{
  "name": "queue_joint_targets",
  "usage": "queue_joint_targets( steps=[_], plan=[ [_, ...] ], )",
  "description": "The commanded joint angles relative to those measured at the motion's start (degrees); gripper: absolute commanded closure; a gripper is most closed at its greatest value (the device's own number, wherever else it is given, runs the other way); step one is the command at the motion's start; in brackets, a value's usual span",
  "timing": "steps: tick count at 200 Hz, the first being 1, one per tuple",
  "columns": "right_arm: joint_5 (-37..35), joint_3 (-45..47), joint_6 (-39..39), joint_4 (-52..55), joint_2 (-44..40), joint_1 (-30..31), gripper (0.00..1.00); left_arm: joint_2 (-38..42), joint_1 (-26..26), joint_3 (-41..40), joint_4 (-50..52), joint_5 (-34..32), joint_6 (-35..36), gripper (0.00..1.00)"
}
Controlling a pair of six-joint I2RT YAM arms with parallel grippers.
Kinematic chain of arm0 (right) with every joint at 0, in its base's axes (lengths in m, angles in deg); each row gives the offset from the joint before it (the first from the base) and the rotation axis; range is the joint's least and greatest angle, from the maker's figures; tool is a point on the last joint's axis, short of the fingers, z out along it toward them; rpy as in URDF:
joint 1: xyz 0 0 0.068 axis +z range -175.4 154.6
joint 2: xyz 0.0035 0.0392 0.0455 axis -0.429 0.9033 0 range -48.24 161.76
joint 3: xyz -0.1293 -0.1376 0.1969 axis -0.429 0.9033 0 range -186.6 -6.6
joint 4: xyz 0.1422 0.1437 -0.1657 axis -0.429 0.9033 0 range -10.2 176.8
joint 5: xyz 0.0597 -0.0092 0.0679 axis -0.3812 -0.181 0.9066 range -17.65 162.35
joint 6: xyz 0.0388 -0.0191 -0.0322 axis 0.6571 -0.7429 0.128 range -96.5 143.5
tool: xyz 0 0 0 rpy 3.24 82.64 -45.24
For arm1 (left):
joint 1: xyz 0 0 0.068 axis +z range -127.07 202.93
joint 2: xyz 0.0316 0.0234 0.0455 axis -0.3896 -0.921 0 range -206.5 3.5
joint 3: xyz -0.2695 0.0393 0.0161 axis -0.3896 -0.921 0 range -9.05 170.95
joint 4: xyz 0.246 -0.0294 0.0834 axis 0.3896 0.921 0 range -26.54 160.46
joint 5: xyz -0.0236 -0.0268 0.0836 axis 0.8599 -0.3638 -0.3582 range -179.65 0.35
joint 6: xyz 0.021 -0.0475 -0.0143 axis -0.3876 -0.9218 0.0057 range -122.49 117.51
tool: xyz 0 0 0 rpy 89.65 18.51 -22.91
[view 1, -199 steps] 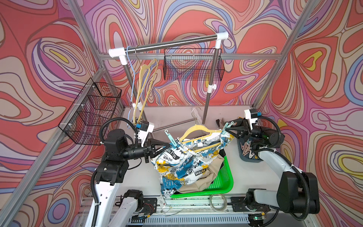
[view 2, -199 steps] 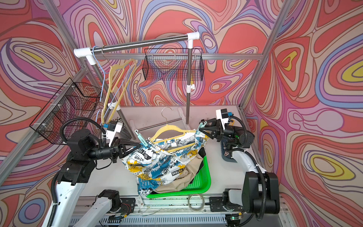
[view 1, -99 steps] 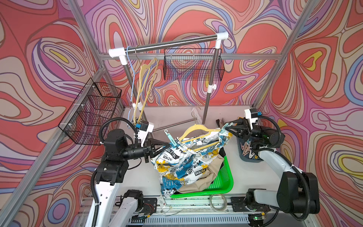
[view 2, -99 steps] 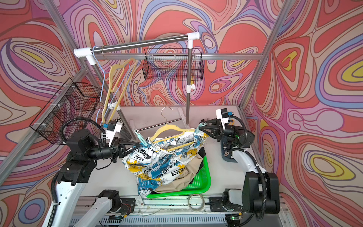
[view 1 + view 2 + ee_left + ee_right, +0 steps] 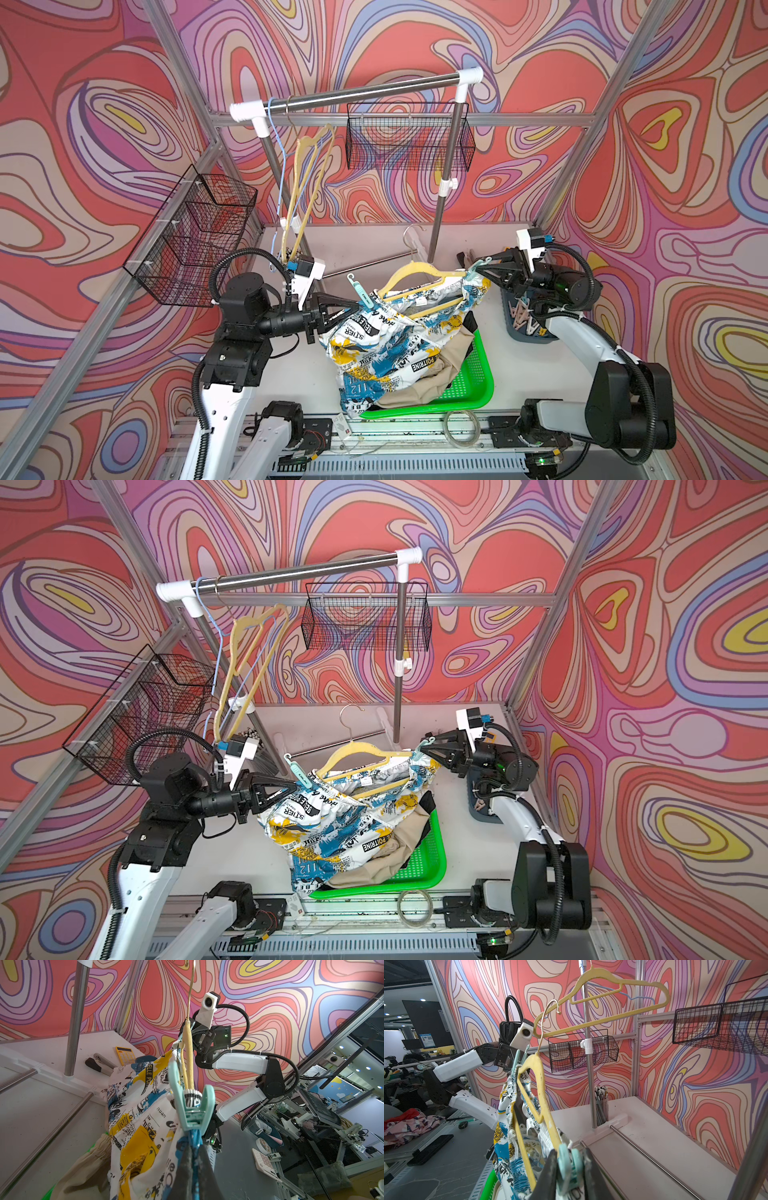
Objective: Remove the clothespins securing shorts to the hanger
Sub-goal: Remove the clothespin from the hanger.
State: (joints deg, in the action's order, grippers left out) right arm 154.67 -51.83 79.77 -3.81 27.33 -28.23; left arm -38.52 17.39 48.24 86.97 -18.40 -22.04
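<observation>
Two mint-green clothespins (image 5: 363, 291) pin our printed shorts (image 5: 386, 345) to the yellow hanger (image 5: 409, 272), held up mid-scene. Our right gripper (image 5: 569, 1153) just closed onto the right clothespin (image 5: 570, 1169), so we think it can pop off next. Our left gripper (image 5: 193, 1147) pinches the shorts' left edge.

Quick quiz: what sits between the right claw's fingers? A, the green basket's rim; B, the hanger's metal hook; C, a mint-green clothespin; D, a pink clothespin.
C: in the right wrist view the mint-green clothespin sits between the fingers of the right claw, at the end of the yellow hanger that carries the printed shorts.
</observation>
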Motion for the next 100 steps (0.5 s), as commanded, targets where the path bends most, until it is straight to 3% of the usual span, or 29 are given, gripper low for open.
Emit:
queue_joint_targets(
  steps=[1, 100],
  plan=[
    [-0.55, -2.15, 1.54, -1.68, 0.69, 0.29, 1.00, 0.95, 0.28, -0.21, -2.61, 1.73, 0.40, 1.00],
    [-0.51, -9.65, 7.84, -1.58, 1.36, -0.90, 1.00, 1.32, 0.36, -0.43, -1.53, 0.40, 1.44, 1.00]
  ],
)
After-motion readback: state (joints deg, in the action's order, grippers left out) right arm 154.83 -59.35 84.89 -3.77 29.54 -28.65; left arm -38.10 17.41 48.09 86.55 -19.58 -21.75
